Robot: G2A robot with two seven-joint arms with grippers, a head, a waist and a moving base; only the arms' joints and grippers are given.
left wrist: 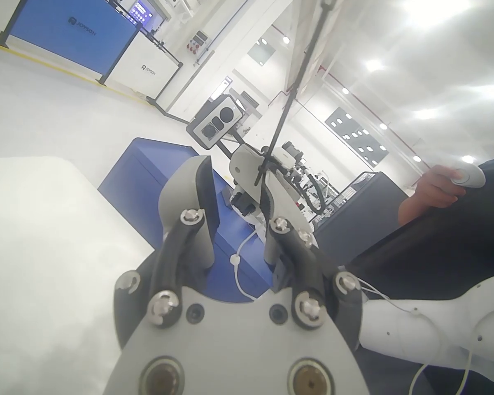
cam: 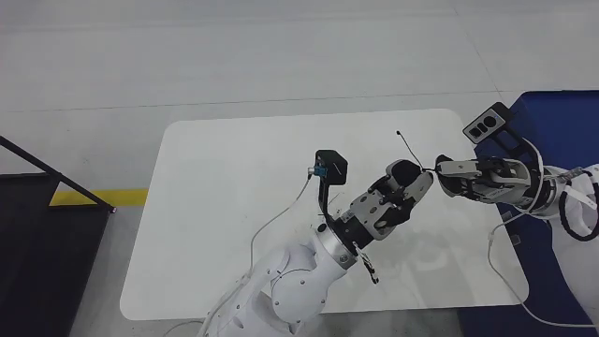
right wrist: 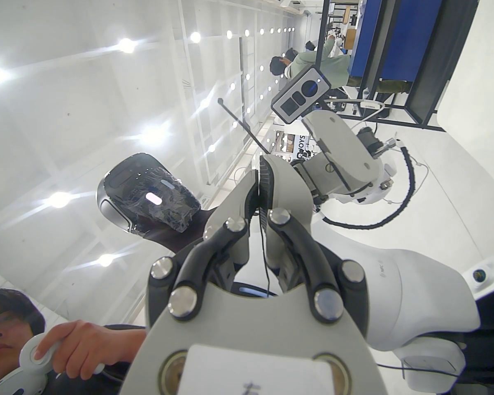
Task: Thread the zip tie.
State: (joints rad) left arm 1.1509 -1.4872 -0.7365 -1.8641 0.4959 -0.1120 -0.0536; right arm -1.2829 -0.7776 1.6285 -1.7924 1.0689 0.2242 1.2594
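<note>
A thin black zip tie (cam: 412, 148) stands up from the tips of my right gripper (cam: 440, 168), which is shut on it above the right part of the white table. In the right wrist view the strap (right wrist: 243, 125) slants away from the shut gripper (right wrist: 261, 162), its thicker head at the far end and its tail hanging down between the fingers. My left gripper (cam: 412, 180) is open right beside the right one. In the left wrist view the open gripper (left wrist: 234, 178) faces the right gripper (left wrist: 257, 170), and the zip tie (left wrist: 300, 80) rises just past one fingertip with its head on top.
The white table (cam: 234, 206) has bare surface to the left of and behind both grippers. A blue surface (cam: 562, 122) borders the table's right edge under the right arm. A white cable (cam: 505, 243) loops near the table's right front corner.
</note>
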